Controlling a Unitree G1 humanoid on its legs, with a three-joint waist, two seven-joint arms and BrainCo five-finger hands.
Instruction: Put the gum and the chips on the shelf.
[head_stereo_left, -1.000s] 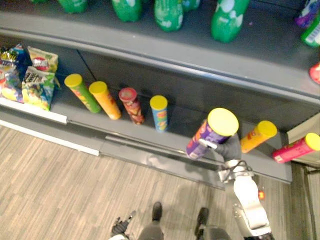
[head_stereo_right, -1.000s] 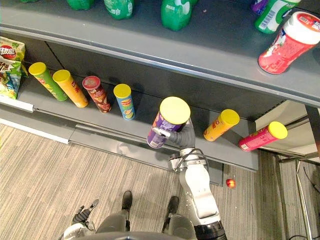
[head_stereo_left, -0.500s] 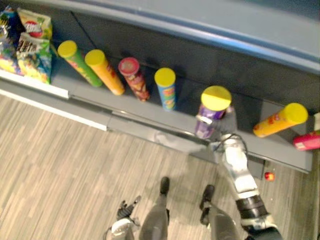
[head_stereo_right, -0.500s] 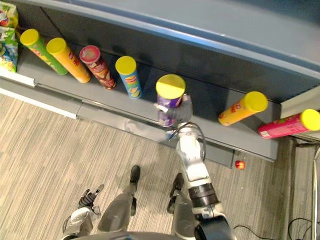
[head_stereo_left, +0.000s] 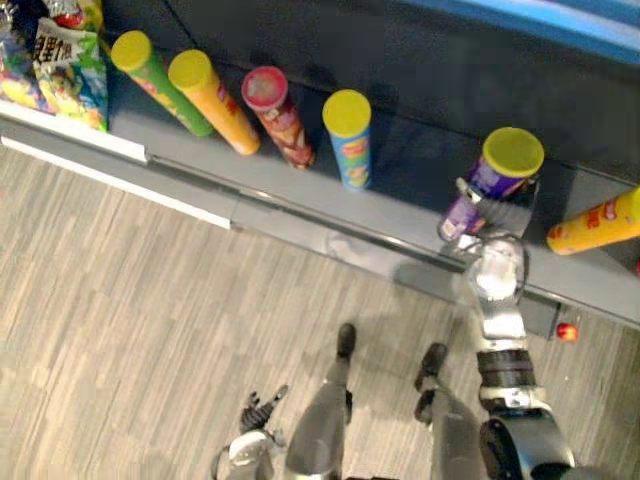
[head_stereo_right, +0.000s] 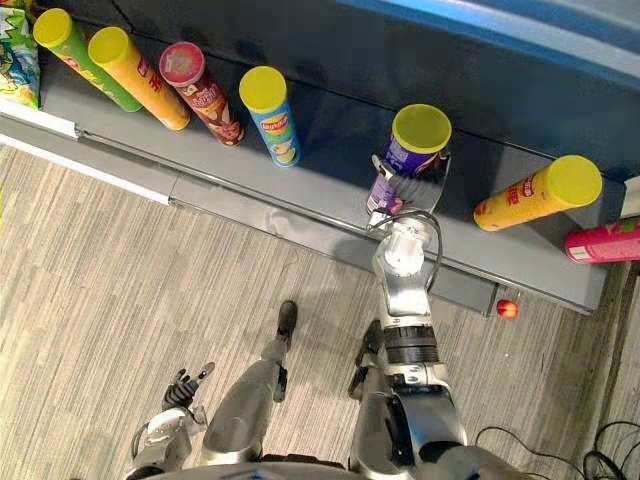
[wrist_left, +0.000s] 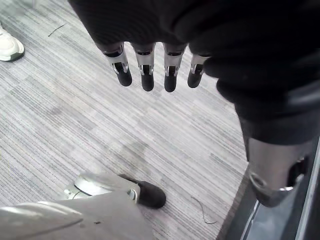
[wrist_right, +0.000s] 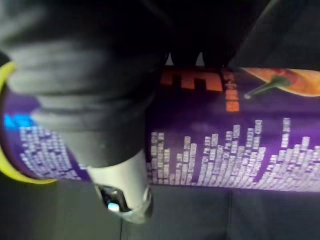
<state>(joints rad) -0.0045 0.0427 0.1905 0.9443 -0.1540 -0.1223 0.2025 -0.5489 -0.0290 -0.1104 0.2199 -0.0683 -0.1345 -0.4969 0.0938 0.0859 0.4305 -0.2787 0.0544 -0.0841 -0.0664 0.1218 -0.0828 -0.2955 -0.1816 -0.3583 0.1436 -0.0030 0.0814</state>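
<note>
A purple chips can (head_stereo_right: 408, 160) with a yellow lid stands upright on the bottom shelf (head_stereo_right: 320, 205), between a blue can (head_stereo_right: 268, 115) and an orange can (head_stereo_right: 535, 195). My right hand (head_stereo_right: 398, 200) reaches in from the floor side, its fingers curled round the can's middle. Up close, the right wrist view has the thumb (wrist_right: 122, 192) lying across the purple can (wrist_right: 225, 150). My left hand (head_stereo_right: 186, 386) hangs low over the floor, with its fingers (wrist_left: 146, 75) straight and holding nothing.
Green (head_stereo_left: 155, 70), orange (head_stereo_left: 212, 88) and red (head_stereo_left: 278, 115) cans lean along the shelf's left part, beside snack bags (head_stereo_left: 60, 60). A pink can (head_stereo_right: 603, 242) lies at the far right. A small red object (head_stereo_right: 508, 308) sits on the floor below the shelf. A white shoe (wrist_left: 7, 47) is nearby.
The camera has tipped down toward the lowest shelf. My right hand has carried the purple can from tilted in front of the shelf to upright on its board.
</note>
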